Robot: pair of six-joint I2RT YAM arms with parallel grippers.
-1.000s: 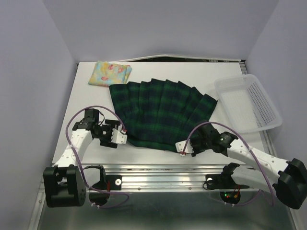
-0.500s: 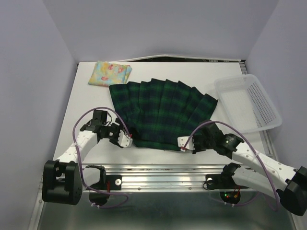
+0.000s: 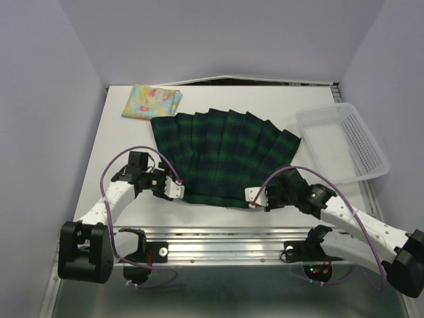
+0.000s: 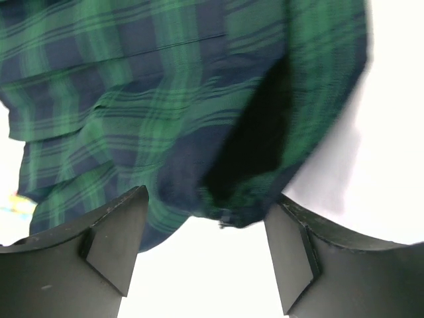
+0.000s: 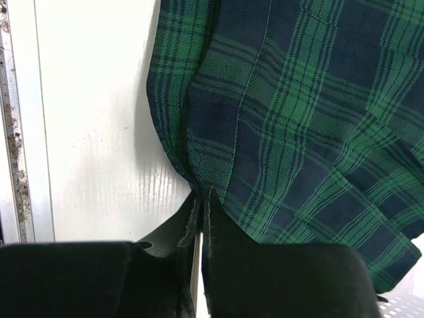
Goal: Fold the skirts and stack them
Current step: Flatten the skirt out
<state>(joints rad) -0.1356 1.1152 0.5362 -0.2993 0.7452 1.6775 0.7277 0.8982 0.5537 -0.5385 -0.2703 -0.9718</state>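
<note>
Pale yellow cloth skirt with pink and blue flower print (image 3: 152,101) lies folded at the far left of the white table (image 3: 119,139), just beside the dark green-and-navy plaid skirt (image 3: 222,156), which is fanned flat across the middle. At its near left corner the left gripper (image 3: 173,190) gapes wide, the hem between its fingers (image 4: 112,245) but unclamped. At the near right hem the right gripper (image 3: 255,197) is pinched tight on the cloth's edge. Farthest right sits a white plastic mesh basket (image 3: 344,142).
</note>
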